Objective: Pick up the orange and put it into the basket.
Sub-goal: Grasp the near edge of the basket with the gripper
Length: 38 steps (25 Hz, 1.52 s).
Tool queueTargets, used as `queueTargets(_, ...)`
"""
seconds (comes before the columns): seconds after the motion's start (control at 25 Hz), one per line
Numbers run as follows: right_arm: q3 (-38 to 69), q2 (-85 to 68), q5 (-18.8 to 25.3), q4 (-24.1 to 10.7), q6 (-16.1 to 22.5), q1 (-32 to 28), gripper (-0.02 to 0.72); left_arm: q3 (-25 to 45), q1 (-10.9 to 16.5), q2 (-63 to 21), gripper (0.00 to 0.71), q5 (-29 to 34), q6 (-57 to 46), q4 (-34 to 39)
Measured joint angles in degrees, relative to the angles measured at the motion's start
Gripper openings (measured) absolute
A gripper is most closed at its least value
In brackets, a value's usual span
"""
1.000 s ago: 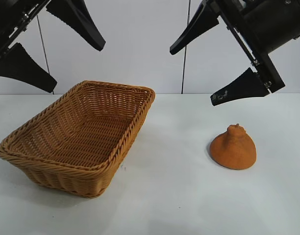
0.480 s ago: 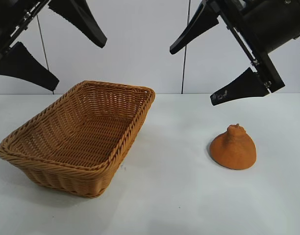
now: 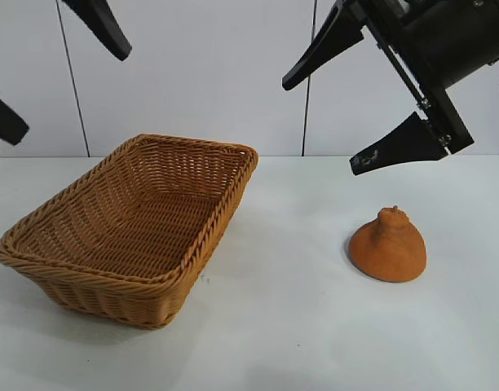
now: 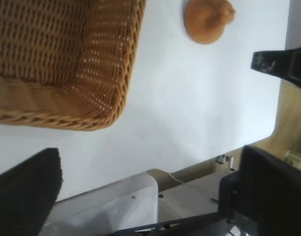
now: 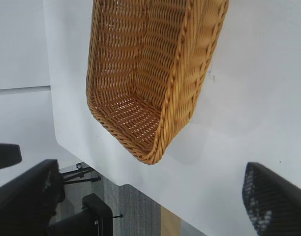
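An orange (image 3: 388, 247), a dome with a small knob pointing up, sits on a white table (image 3: 298, 326) at the exterior view's right side. A wicker basket (image 3: 196, 244) lies well apart from it on the left, empty, its long side running back from the camera. The right gripper (image 3: 359, 114) hangs high above the table, fingers spread wide, nothing held. The orange lies below it and a little toward the camera, so this arm is clearly the nearer one. The left gripper (image 3: 58, 77) is up beyond the basket, also spread wide and empty, far from the orange.
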Motion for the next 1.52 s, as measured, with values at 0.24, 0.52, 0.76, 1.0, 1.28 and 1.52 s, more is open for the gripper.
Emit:
queueTargets(0.24, 0.00, 0.00, 0.00, 0.05, 0.00, 0.00, 0.694, 8.19, -3.96, -1.16, 0.693, -10.10, -19.61, 7.93)
queueTargets(0.52, 0.00, 0.00, 0.00, 0.45, 0.00, 0.00, 0.694, 13.74, -4.90, 1.58, 0.693, -18.45, -41.11, 15.87)
queueTargets(0.76, 0.00, 0.00, 0.00, 0.45, 0.00, 0.00, 0.694, 14.32, -8.11, 6.39, 0.693, -25.77, -50.61, 15.90)
queueTargets(1.0, 0.00, 0.00, 0.00, 0.45, 0.00, 0.00, 0.694, 14.32, -10.70, 10.86, 0.693, -28.64, -62.93, 21.88)
queueTargets(1.28, 0.00, 0.00, 0.00, 0.45, 0.00, 0.00, 0.694, 14.32, -10.70, 15.86, 0.693, -29.65, -77.08, 35.26)
queueTargets(1.52, 0.00, 0.00, 0.00, 0.45, 0.00, 0.00, 0.694, 14.32, -11.58, 19.95, 0.693, -32.47, -78.99, 37.18)
